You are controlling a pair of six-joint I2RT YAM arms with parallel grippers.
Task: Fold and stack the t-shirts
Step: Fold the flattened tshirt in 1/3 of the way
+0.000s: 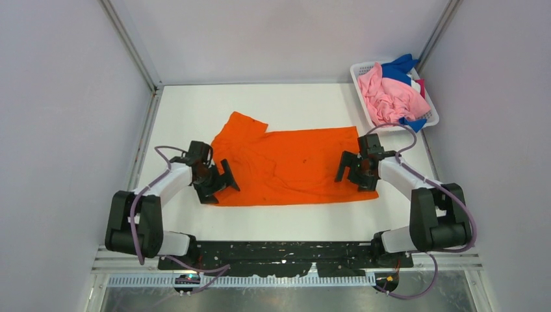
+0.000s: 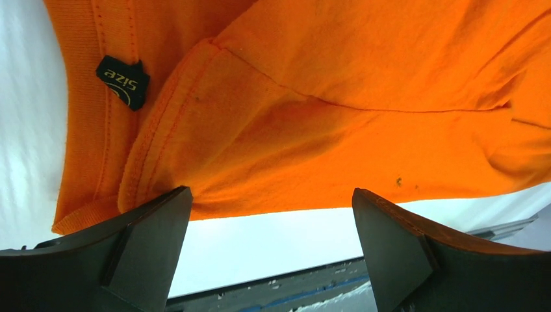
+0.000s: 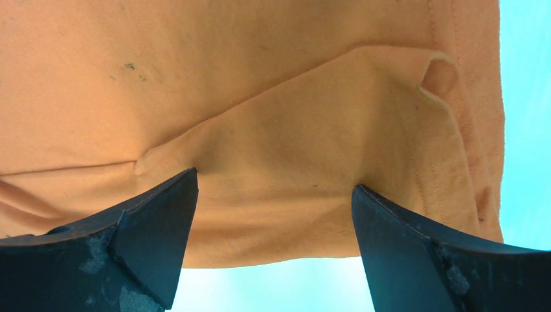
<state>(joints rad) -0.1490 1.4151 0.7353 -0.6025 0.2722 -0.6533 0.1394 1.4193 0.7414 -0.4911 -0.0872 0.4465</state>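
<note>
A bright orange t-shirt with tiny dark specks lies spread on the white table, folded lengthwise, one sleeve sticking out at the back left. My left gripper is open over the shirt's near left corner, by the collar with its black size tag. Its fingertips are both just inside the shirt's near edge. My right gripper is open over the shirt's near right corner, holding nothing. Pink, blue and magenta t-shirts lie crumpled in the basket.
A white plastic mesh basket stands at the back right corner. Grey walls with metal posts close in the table on three sides. The black base rail runs along the near edge.
</note>
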